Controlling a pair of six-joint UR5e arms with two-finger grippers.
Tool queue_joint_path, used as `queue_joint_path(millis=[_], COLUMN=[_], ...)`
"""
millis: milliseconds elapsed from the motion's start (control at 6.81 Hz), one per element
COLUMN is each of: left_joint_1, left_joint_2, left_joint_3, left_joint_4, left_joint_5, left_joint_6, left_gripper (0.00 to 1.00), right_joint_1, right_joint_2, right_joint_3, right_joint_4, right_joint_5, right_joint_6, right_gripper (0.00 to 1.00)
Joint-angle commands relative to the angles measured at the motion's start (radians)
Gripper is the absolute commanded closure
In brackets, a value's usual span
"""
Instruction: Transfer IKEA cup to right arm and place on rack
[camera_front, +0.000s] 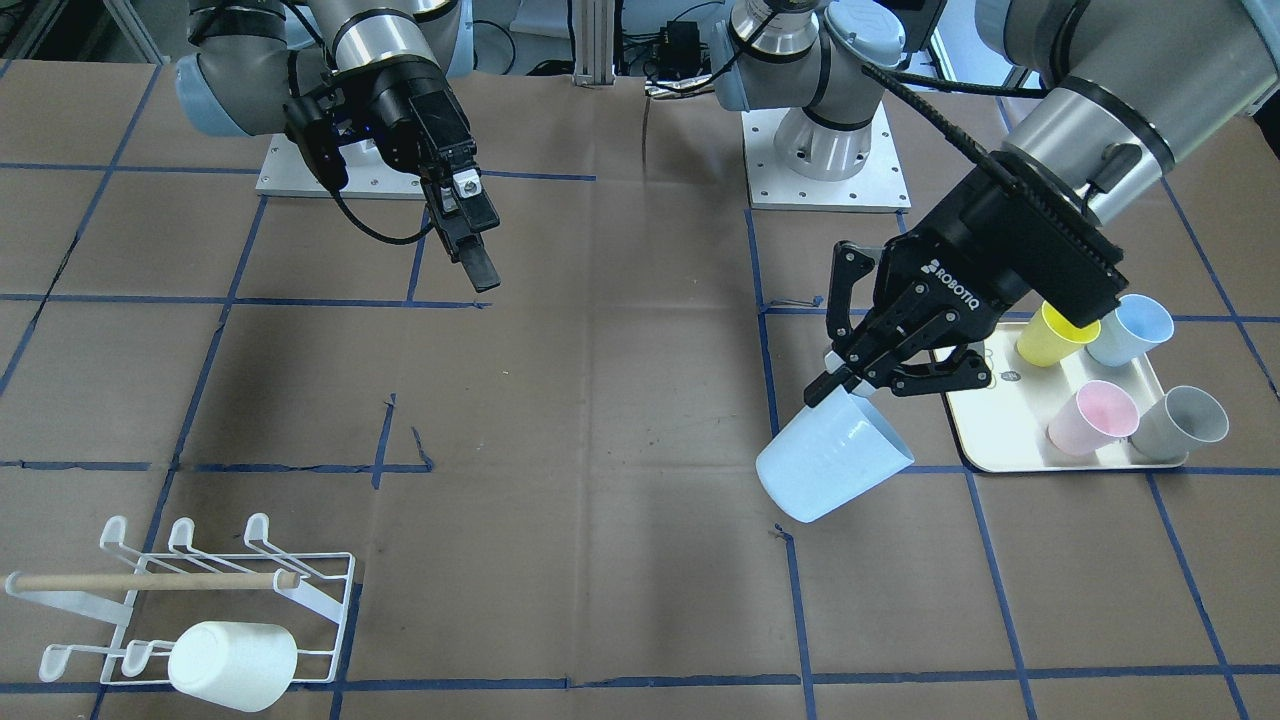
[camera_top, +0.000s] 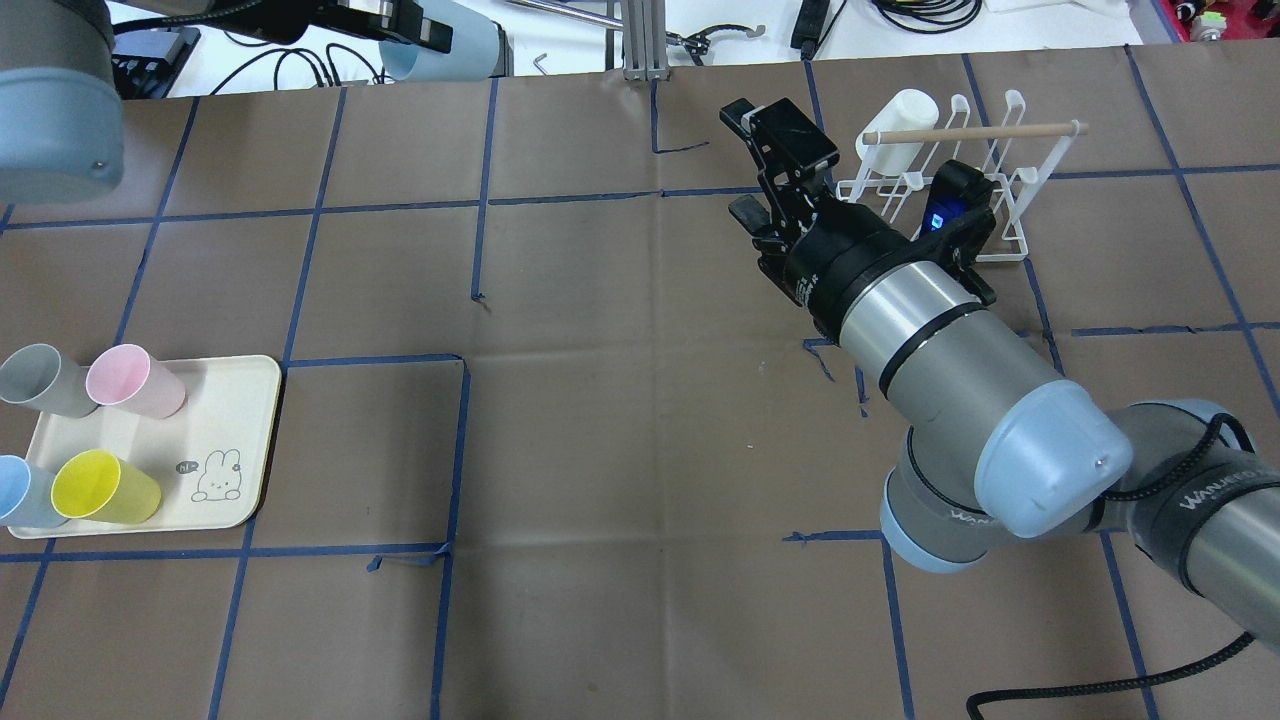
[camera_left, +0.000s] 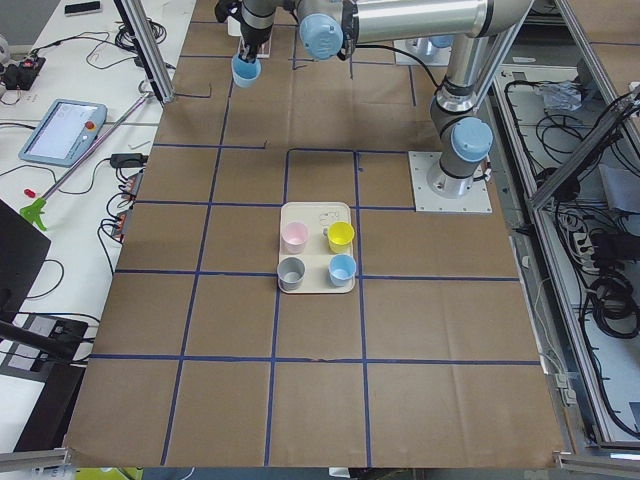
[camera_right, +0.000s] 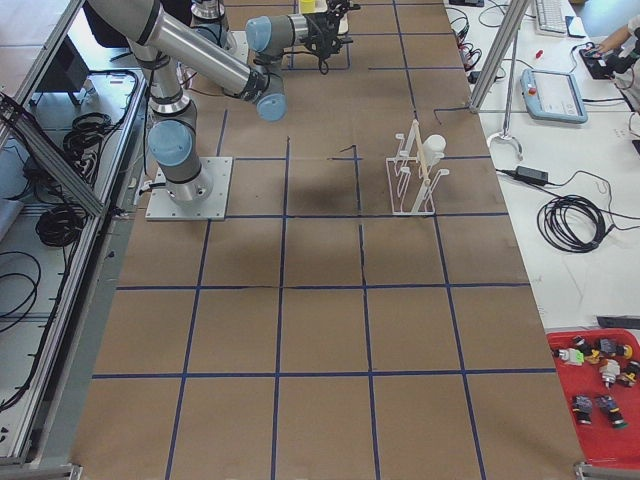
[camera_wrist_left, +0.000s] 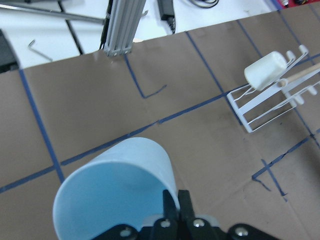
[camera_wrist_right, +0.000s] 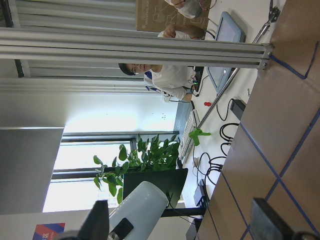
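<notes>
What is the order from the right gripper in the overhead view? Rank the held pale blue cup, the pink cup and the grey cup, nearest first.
From the right gripper:
1. pale blue cup, held by the left gripper, top of the view.
2. pink cup, on the tray, inner side.
3. grey cup, beside the pink one, at the outer edge.

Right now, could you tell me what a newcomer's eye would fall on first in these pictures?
Probably the left gripper pinching a pale blue cup by its rim, tilted above the table beside the cream tray of four coloured cups. Next, the white cup on the wire rack at the table's other end, and the right gripper, open and empty, held above the table.
</notes>
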Motion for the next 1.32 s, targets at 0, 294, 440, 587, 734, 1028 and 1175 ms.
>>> queue_joint_path(millis=[0,294,440,587,734,1028,1175], left_joint_1=[-0.043,-0.1,-0.102,-0.102,-0.108,-0.135,-0.137], left_joint_2=[0.017,-0.003,-0.017,-0.023,-0.02,0.011,0.014], left_joint_3=[-0.11,-0.272,-0.362,-0.436,-0.47,-0.518,-0.536], left_joint_4=[0.239,0.595,0.786,0.916,0.958,0.994,1.018], left_joint_5=[-0.105,-0.104,-0.105,-0.107,-0.111,-0.142,-0.144], left_joint_6=[0.004,-0.083,-0.119,-0.174,-0.183,-0.185,-0.19], left_gripper=[1.0,1.0,1.0,1.0,1.0,1.0,1.0], right_joint_1=[0.002,0.012,0.014,0.014,0.018,0.028,0.043], right_joint_2=[0.0,0.0,0.0,0.0,-0.007,-0.006,0.0], right_joint_3=[0.002,-0.001,-0.001,-0.001,-0.006,-0.026,-0.04], right_joint_4=[0.009,0.012,0.012,0.042,0.108,0.197,0.226], right_joint_5=[0.003,0.003,0.003,-0.002,0.001,0.004,0.004], right_joint_6=[0.011,0.104,0.156,0.158,0.16,0.198,0.218], right_gripper=[0.0,0.0,0.0,0.0,0.0,0.0,0.0])
